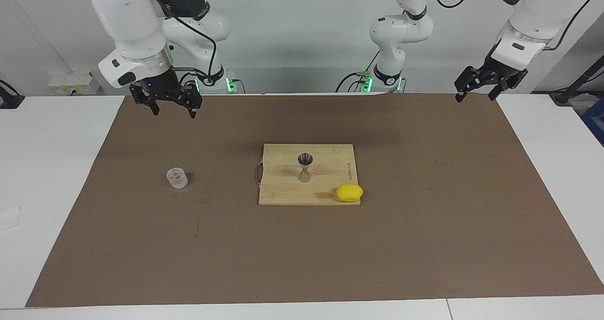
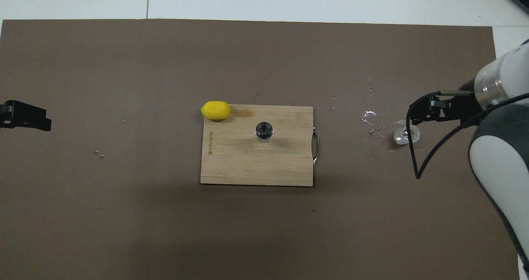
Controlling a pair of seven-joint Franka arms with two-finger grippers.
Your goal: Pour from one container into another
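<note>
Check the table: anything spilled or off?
Yes. Glinting droplets lie scattered on the mat beside the cup, toward the board; it looks like spilled liquid. The lemon overhangs a board corner. The jigger stands upright. Both grippers, right and left, hang empty.

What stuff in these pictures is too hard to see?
- What the clear cup holds: too small and see-through in both views.
- Inside the jigger: dark in both views.
- Left pincer: cut off by the overhead view's edge.
- Right pincer: partly hidden under its arm overhead.
</note>
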